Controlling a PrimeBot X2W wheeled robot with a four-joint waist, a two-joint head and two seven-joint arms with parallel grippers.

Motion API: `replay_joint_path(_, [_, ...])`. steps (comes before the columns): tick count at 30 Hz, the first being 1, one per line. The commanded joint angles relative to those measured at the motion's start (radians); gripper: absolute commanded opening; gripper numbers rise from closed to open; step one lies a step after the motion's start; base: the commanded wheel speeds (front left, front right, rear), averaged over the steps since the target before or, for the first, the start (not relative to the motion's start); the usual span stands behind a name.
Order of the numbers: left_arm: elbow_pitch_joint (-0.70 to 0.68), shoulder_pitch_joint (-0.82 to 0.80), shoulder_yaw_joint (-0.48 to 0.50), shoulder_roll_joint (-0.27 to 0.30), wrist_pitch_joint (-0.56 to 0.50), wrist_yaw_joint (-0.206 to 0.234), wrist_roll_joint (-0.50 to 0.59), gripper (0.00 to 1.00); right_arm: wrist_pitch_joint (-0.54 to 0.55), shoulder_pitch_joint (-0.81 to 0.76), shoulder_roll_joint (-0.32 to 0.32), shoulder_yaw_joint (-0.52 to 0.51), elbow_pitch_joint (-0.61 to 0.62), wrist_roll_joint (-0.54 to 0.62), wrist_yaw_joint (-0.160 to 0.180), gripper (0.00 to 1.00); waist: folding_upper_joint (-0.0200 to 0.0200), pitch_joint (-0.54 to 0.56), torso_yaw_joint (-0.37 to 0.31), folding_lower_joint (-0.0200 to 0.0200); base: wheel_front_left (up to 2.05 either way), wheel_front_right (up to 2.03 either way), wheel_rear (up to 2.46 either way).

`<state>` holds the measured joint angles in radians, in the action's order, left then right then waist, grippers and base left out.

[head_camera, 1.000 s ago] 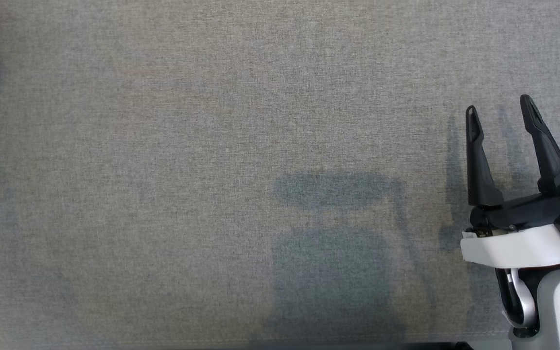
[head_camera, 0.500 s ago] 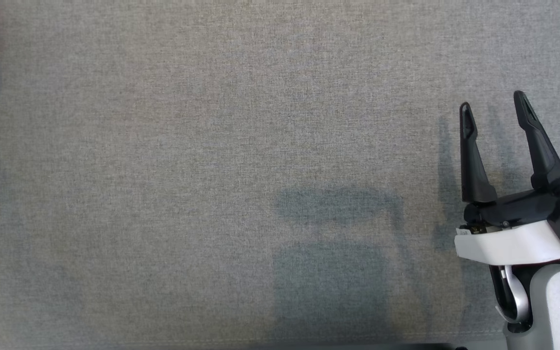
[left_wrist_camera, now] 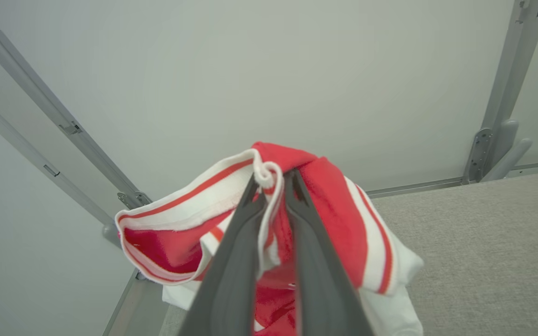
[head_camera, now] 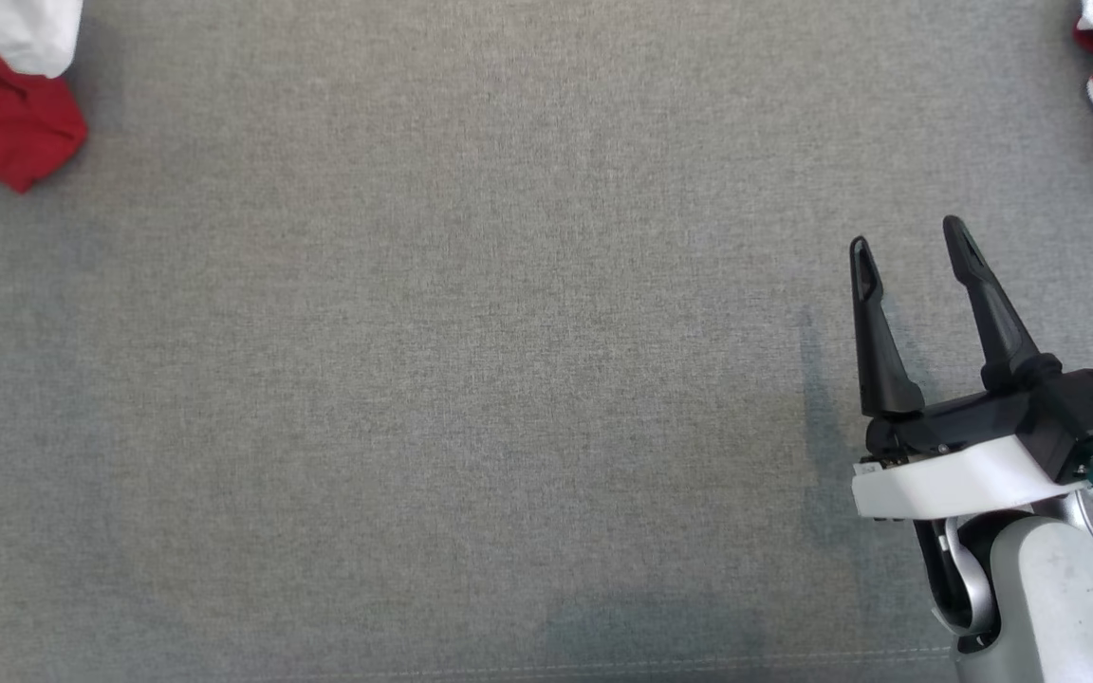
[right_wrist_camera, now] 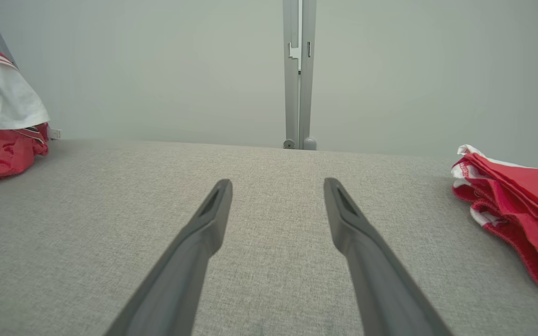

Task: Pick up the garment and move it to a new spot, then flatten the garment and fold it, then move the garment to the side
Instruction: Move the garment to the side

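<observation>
Nearby, a second red garment (right_wrist_camera: pixel 516 205) lies at the table's (head_camera: pixel 471 379) right edge; my left end effector (left_wrist_camera: pixel 273 179) grips the striped garment (left_wrist_camera: pixel 343 219), right end effector (head_camera: pixel 906 237) open.

We see the garment (left_wrist_camera: pixel 329 210), red with white panels and a white ribbed edge striped in red. It is bunched up and hangs from the left pincer (left_wrist_camera: pixel 273 179), whose two fingers are pressed together on a fold of that striped edge. White cloth droops beneath the red. The bundle hangs at the far left corner of the grey surface (head_camera: pixel 509 379), and its lowest red folds reach down to it; we cannot tell whether they rest there.
</observation>
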<state>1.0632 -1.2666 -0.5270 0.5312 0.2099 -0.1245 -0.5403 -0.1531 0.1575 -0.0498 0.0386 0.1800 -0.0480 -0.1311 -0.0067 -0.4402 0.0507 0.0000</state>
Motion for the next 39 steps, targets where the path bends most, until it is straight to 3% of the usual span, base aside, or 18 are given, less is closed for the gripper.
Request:
replay_joint_path(1, [-0.011, -0.008, -0.007, -0.014, 0.007, -0.005, 0.01, 0.0, -0.009, -0.011, -0.001, 0.002, -0.01, -0.006, 0.001, 1.0, 0.0067, 0.103, -0.016, 0.0, 0.0, 0.0, 0.0])
replay_joint_path(19, [-0.439, 0.055, -0.193, -0.19, -0.112, -0.006, -0.022, 0.0, -0.072, -0.07, -0.002, 0.03, -0.16, -0.103, 0.001, 1.0, 0.0067, 0.373, -0.108, 0.0, 0.0, 0.0, 0.0])
replay_joint_path(27, [-0.628, 0.079, -0.208, -0.27, -0.174, 0.056, -0.055, 0.0, -0.091, -0.075, -0.002, 0.04, -0.189, -0.124, 0.001, 1.0, 0.0067, 0.374, -0.166, 0.0, 0.0, 0.0, 0.0])
replay_joint_path(34, [-0.618, 0.26, -0.218, -0.35, -0.097, 0.11, -0.11, 0.0, -0.104, -0.056, -0.001, 0.047, -0.208, -0.137, 0.001, 1.0, 0.0067, 0.327, -0.19, 0.0, 0.0, 0.0, 0.0])
replay_joint_path(39, [-0.543, 0.388, -0.219, -0.366, -0.033, 0.132, -0.135, 0.0, -0.107, -0.045, -0.002, 0.048, -0.213, -0.141, 0.001, 1.0, 0.0067, 0.299, -0.194, 0.0, 0.0, 0.0, 0.0])
